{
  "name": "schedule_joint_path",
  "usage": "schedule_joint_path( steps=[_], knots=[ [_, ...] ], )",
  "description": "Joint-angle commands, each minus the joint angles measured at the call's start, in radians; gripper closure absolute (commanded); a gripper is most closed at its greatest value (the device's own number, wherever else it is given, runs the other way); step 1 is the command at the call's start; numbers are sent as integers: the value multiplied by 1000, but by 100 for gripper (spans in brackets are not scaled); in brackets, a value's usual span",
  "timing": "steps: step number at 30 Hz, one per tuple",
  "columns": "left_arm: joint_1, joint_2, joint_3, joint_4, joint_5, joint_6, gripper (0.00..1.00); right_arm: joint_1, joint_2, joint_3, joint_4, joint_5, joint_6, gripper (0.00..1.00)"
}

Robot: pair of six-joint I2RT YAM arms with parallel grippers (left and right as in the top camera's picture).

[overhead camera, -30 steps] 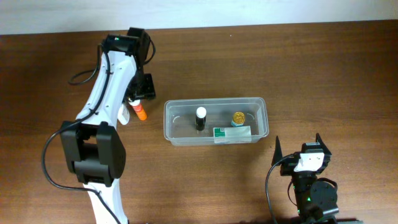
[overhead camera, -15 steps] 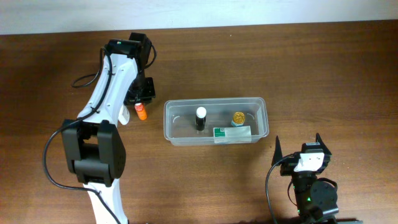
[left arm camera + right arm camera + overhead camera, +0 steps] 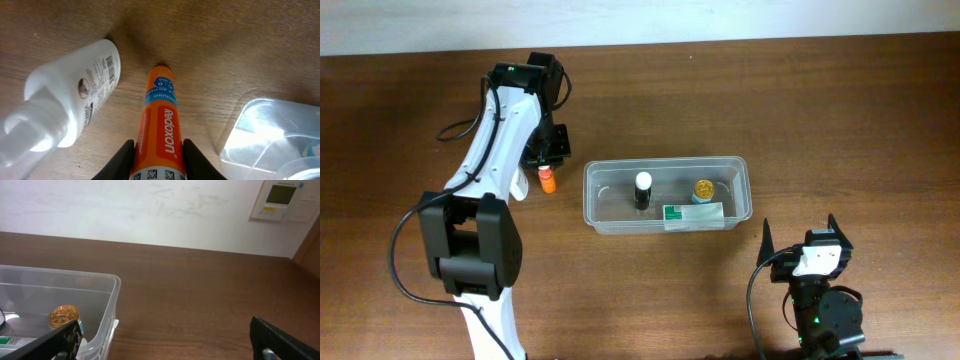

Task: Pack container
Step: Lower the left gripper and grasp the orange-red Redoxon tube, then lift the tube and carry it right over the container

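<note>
Redoxon tube (image 3: 159, 125): lower end cut by btm edge; overhead, part hidden under left claw (image 3: 547, 168). Near end of white bottle (image 3: 75, 90) blurred, cut off. Only corner of container (image 3: 265, 135) in frame.

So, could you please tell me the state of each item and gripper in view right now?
container, open-topped, three items inside
black bottle, upright inside container
gold-lidded jar, upright inside container
green-white box, lying inside container
orange tube, upright on table, gripped
white bottle, upright beside orange tube
left gripper, shut on orange tube
right gripper, open, empty
</note>
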Motion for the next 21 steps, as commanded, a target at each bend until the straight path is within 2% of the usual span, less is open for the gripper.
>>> schedule_joint_path(
  steps=[1, 10, 21],
  knots=[
    [3, -12, 61, -15, 69, 32, 89, -6, -10, -8, -1, 9, 4, 2],
    [3, -120, 227, -153, 96, 58, 88, -6, -10, -8, -1, 9, 4, 2],
    [-61, -263, 236, -193, 134, 58, 88, -6, -10, -8, -1, 9, 4, 2]
  ],
)
